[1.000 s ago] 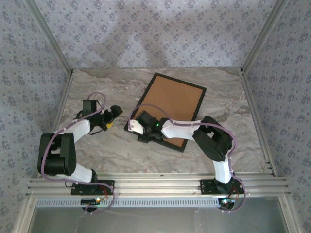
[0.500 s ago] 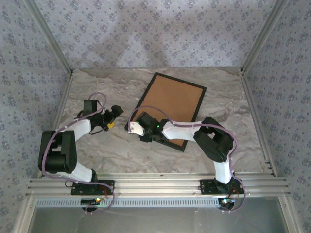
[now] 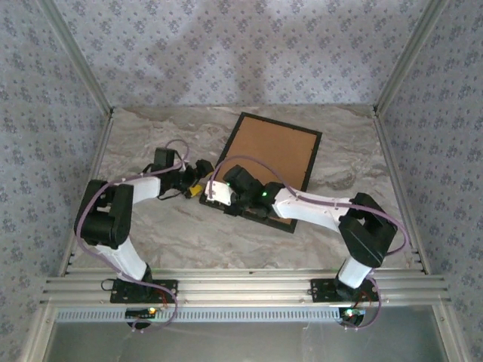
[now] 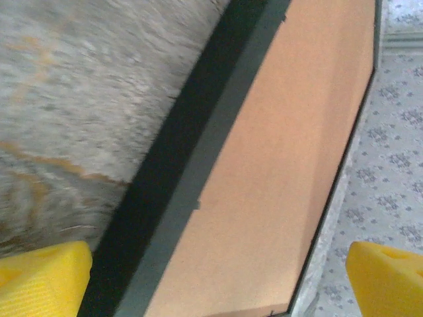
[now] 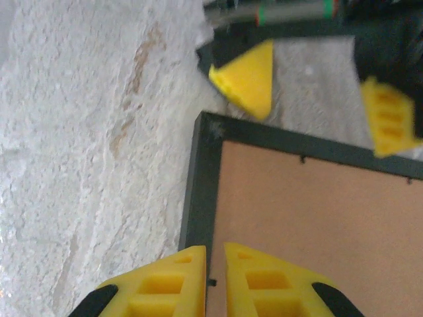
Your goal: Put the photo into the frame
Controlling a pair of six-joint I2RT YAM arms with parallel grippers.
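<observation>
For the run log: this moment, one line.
left gripper: open, beside frame corner | right gripper: nearly shut over frame edge | backing board: in frame

One frame [image 3: 281, 124], one backing board [image 3: 272, 154], two arms [image 3: 113, 219] [image 3: 362, 234]

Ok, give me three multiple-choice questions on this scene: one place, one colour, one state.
1. The right claw is: A at the frame's edge near a corner; B over the frame's middle; C far from the frame.
2. The backing board is: A white; B brown; C blue.
3. The left claw is: A shut on the frame; B shut empty; C open.
Answers: 1 A, the black edge and corner lie right beneath it. 2 B, plain brown fills the frame. 3 C, its yellow fingers stand far apart.
</observation>
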